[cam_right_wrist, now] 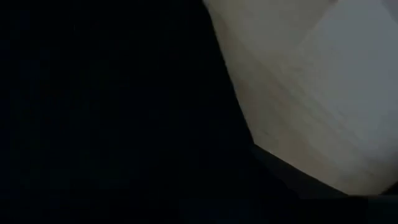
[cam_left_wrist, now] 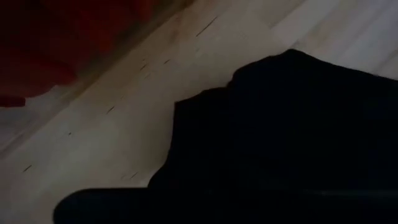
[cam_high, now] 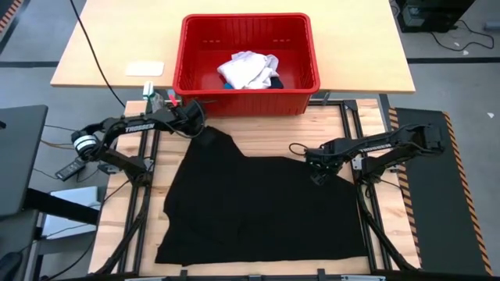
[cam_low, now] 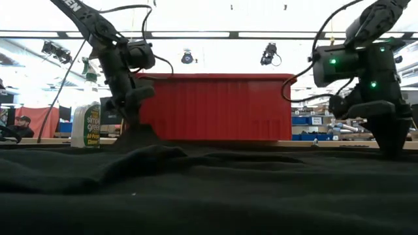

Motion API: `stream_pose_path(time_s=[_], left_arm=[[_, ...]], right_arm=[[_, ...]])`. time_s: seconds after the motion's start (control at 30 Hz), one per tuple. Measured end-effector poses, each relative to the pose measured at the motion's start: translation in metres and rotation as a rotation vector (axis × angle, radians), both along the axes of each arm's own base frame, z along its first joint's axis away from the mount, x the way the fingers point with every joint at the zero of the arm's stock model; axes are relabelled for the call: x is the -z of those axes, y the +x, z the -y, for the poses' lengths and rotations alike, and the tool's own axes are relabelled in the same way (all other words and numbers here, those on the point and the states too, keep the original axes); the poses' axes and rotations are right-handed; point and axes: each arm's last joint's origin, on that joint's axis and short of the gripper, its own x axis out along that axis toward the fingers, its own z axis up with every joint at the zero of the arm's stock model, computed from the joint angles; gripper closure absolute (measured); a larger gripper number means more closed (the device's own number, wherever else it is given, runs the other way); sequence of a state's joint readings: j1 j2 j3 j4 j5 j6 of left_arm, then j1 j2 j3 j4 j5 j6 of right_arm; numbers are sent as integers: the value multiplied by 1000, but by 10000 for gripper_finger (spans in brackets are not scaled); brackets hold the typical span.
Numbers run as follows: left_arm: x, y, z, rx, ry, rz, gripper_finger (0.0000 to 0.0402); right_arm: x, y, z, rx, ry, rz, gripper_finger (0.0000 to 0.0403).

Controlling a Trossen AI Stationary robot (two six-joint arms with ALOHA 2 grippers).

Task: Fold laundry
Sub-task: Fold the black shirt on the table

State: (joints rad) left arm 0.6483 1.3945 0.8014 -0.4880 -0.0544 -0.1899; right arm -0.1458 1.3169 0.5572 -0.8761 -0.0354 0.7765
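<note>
Pale wooden tabletop (cam_high: 258, 140) carries the limp, light black shirt (cam_high: 258, 207) spread flat, best pinched at corners: left tool (cam_high: 197, 125) clamped on its far corner, right tool (cam_high: 319, 173) half-closed at its edge.

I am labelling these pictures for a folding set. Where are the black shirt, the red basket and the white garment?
black shirt (cam_high: 258, 207), high view, middle of the spread cloth.
red basket (cam_high: 191, 55), high view, its left wall.
white garment (cam_high: 246, 69), high view, top of the crumpled bundle lying in the basket.
</note>
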Motion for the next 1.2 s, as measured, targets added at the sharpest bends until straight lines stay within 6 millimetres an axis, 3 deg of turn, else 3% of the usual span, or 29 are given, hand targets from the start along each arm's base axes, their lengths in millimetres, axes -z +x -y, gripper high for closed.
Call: stream_pose_path(time_s=[0.2,0.37,0.5,0.6,0.83,1.03,1.2], left_arm=[[-17,-3,7,10,42,59,401],[-54,-15,24,59,143,200,401],[-88,-27,57,192,162,385,401],[-100,-39,85,235,108,449,401],[-95,-59,156,329,-175,363,401],[-90,-57,221,354,-289,379,401],[-70,-48,278,363,-376,345,401]], right_arm=[[-11,8,6,-63,-34,31,383],[-40,13,8,-91,-162,3,383],[-64,13,2,-133,-175,13,395],[-77,11,-8,-155,-179,43,395],[-85,7,-48,-171,-106,129,395],[-81,7,-93,-207,-26,189,395],[-73,5,-126,-196,4,207,394]])
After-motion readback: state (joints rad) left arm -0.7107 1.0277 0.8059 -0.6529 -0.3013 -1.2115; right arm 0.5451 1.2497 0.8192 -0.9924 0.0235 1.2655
